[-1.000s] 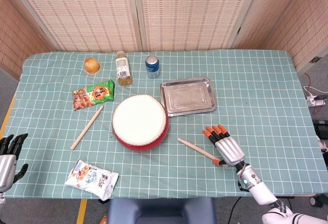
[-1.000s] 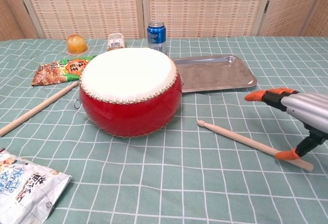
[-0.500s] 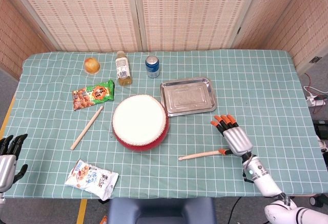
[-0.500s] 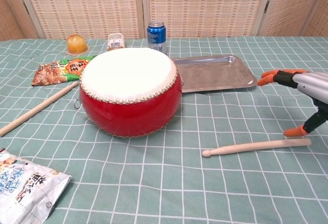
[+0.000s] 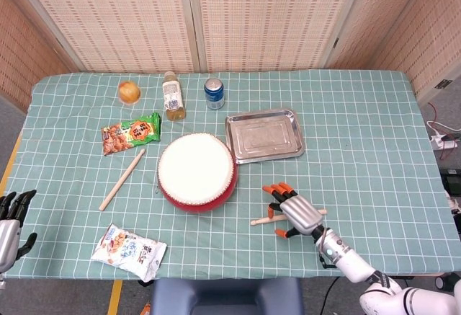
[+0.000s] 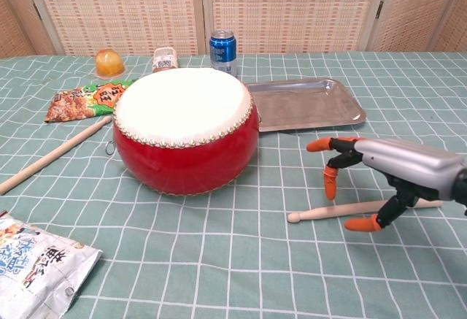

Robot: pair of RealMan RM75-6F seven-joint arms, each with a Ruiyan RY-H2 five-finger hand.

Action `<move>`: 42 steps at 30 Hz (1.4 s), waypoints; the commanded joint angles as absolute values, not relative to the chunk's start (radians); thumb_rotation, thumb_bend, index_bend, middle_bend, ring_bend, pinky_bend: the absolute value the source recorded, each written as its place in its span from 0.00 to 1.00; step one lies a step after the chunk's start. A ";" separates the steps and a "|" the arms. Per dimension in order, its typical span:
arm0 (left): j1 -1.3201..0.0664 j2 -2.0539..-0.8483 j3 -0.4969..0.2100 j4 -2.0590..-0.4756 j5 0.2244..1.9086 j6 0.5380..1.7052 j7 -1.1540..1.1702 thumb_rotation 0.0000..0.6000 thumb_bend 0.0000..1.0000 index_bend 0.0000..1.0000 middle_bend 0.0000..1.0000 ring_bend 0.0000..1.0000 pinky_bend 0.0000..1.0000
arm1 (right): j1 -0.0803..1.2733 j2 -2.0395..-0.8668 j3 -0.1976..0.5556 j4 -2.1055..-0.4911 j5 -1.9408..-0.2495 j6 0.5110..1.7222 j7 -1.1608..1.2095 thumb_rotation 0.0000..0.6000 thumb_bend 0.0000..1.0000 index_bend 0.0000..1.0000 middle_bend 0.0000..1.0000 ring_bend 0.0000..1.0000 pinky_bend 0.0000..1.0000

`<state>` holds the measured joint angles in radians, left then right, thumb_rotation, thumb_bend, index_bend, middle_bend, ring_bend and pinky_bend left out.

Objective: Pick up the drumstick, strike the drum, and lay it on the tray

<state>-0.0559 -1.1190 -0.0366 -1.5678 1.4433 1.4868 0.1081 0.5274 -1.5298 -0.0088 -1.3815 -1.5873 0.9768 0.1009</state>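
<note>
One right hand (image 6: 379, 180) — fingers spread, arched over drumstick (image 6: 321, 212) | left hand (image 5: 10, 221) — spread, idle

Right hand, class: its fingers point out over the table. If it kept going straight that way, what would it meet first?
Probably the red drum with the white skin. The right hand points up and leftward above the wooden drumstick, towards the drum's near right side. Depth is unclear, so it might pass just beside it.

- The right hand (image 5: 297, 214) hovered low at the near right, palm down, fingers (image 6: 330, 179) curled apart, gripping nothing.
- The left hand (image 5: 9, 227) sat at the near-left edge, dark fingers up and apart.
</note>
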 commanded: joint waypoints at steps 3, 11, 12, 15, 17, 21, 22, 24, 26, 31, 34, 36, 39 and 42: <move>-0.054 -1.120 -0.036 -1.562 1.442 1.486 0.103 1.00 0.26 0.07 0.11 0.04 0.07 | 0.537 -1.557 -0.006 -1.341 -1.570 0.970 0.084 1.00 0.24 0.50 0.05 0.00 0.00; -0.054 -1.120 -0.036 -1.558 1.447 1.486 0.096 1.00 0.27 0.07 0.11 0.04 0.07 | 0.553 -1.560 -0.020 -1.315 -1.580 0.962 0.037 1.00 0.31 0.41 0.05 0.00 0.00; -0.054 -1.120 -0.036 -1.558 1.447 1.486 0.095 1.00 0.27 0.07 0.11 0.04 0.07 | 0.555 -1.560 -0.021 -1.314 -1.582 0.963 0.025 1.00 0.32 0.40 0.05 0.00 0.00; -0.053 -1.120 -0.035 -1.556 1.448 1.487 0.093 1.00 0.27 0.07 0.11 0.04 0.07 | 0.558 -1.565 -0.023 -1.306 -1.585 0.966 -0.019 1.00 0.32 0.40 0.05 0.00 0.00; -0.053 -1.120 -0.035 -1.554 1.449 1.486 0.091 1.00 0.27 0.07 0.10 0.04 0.07 | 0.561 -1.572 -0.024 -1.300 -1.584 0.964 -0.040 1.00 0.32 0.40 0.05 0.00 0.00; -0.049 -1.122 -0.034 -1.549 1.446 1.487 0.085 1.00 0.27 0.07 0.10 0.04 0.07 | 0.564 -1.579 -0.025 -1.304 -1.574 0.958 -0.045 1.00 0.32 0.40 0.05 0.00 0.00; -0.049 -1.122 -0.034 -1.546 1.445 1.487 0.083 1.00 0.27 0.07 0.10 0.04 0.07 | 0.564 -1.582 -0.025 -1.301 -1.572 0.957 -0.048 1.00 0.32 0.41 0.05 0.00 0.00; -0.048 -1.123 -0.034 -1.543 1.444 1.486 0.080 1.00 0.27 0.07 0.10 0.04 0.07 | 0.565 -1.586 -0.026 -1.297 -1.568 0.955 -0.050 1.00 0.32 0.43 0.05 0.00 0.00; -0.047 -1.124 -0.034 -1.539 1.444 1.486 0.076 1.00 0.27 0.07 0.10 0.04 0.07 | 0.565 -1.591 -0.027 -1.291 -1.563 0.951 -0.052 1.00 0.33 0.45 0.05 0.00 0.00; -0.045 -1.127 -0.033 -1.531 1.444 1.486 0.067 1.00 0.27 0.07 0.10 0.04 0.07 | 0.563 -1.605 -0.029 -1.274 -1.557 0.957 -0.053 1.00 0.35 0.52 0.05 0.00 0.00; -0.044 -1.128 -0.033 -1.526 1.444 1.487 0.063 1.00 0.27 0.08 0.10 0.04 0.06 | 0.559 -1.611 -0.030 -1.265 -1.556 0.965 -0.050 1.00 0.36 0.56 0.05 0.00 0.00; -0.043 -1.128 -0.033 -1.525 1.445 1.487 0.060 1.00 0.26 0.08 0.10 0.04 0.06 | 0.556 -1.612 -0.030 -1.264 -1.556 0.974 -0.043 1.00 0.37 0.58 0.06 0.00 0.00; -0.040 -1.128 -0.031 -1.524 1.450 1.491 0.054 1.00 0.26 0.07 0.10 0.04 0.06 | 0.546 -1.601 -0.021 -1.274 -1.560 1.013 -0.010 1.00 0.38 0.60 0.07 0.00 0.00; -0.039 -1.124 -0.029 -1.527 1.455 1.492 0.046 1.00 0.26 0.07 0.10 0.04 0.06 | 0.530 -1.567 -0.005 -1.322 -1.556 1.059 0.101 1.00 0.39 0.60 0.08 0.00 0.00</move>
<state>-0.0395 -1.1241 -0.0291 -1.5261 1.4541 1.4917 0.0465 0.5437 -1.5930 -0.0182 -1.2872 -1.5577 1.0226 0.0245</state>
